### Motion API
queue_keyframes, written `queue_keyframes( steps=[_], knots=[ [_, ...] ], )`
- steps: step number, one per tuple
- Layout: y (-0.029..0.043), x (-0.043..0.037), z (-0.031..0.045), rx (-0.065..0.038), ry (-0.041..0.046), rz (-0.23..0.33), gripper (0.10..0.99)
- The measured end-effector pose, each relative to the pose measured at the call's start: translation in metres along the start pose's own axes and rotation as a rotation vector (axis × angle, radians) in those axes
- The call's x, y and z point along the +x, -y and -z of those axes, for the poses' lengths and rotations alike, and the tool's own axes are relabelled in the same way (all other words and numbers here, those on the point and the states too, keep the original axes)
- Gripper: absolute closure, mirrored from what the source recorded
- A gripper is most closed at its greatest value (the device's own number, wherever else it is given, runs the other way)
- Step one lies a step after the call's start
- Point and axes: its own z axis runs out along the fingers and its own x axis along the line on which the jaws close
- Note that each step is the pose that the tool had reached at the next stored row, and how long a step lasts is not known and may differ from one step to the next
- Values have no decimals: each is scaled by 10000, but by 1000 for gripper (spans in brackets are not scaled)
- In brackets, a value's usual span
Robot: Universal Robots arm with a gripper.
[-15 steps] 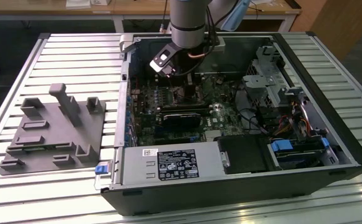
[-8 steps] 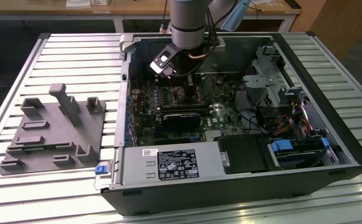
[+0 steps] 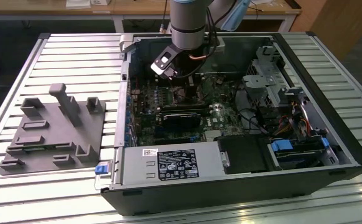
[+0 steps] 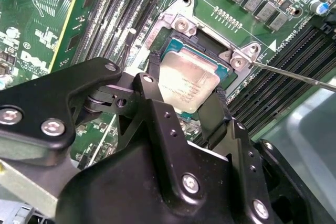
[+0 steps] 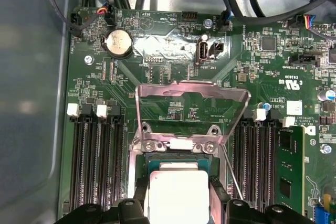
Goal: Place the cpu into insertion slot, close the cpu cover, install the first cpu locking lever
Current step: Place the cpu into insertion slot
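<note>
Gripper w/ cpu; cpu cover up in first wrist view

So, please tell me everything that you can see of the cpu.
The cpu is a small flat square chip with a pale silvery metal face and faint print on it. It lies face up over the insertion slot, between the two black fingers of the gripper, which press on its opposite sides. It cannot be seen whether it is fully seated.

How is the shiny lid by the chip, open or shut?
Open. The lid stands flipped up off the chip, whose pale face is uncovered.
</note>
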Motion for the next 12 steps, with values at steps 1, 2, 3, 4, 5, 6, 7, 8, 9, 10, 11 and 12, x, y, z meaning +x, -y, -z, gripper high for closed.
queue_keyframes(
  steps=[1, 2, 3, 4, 5, 6, 7, 8, 9, 10, 11, 12],
  knots=[
    [0, 0, -3, 0, 1, -5, 549],
    [1, 0, -4, 2, 3, -16, 549],
    [1, 0, -4, 2, 2, -21, 549],
    [1, 0, -4, 3, 3, -23, 549],
    [1, 0, -6, 1, 1, -25, 549],
    [1, 1, -9, -1, -3, -28, 549],
    [1, 0, -12, 0, -3, -29, 549],
    [1, 0, -12, 1, -3, -30, 549],
    [2, 0, -12, 1, -3, -30, 549],
    [2, 0, -12, 2, -3, -30, 549],
    [2, 0, -12, 2, -4, -30, 549],
    [1, 1, -12, 1, -4, -31, 549]
  ],
)
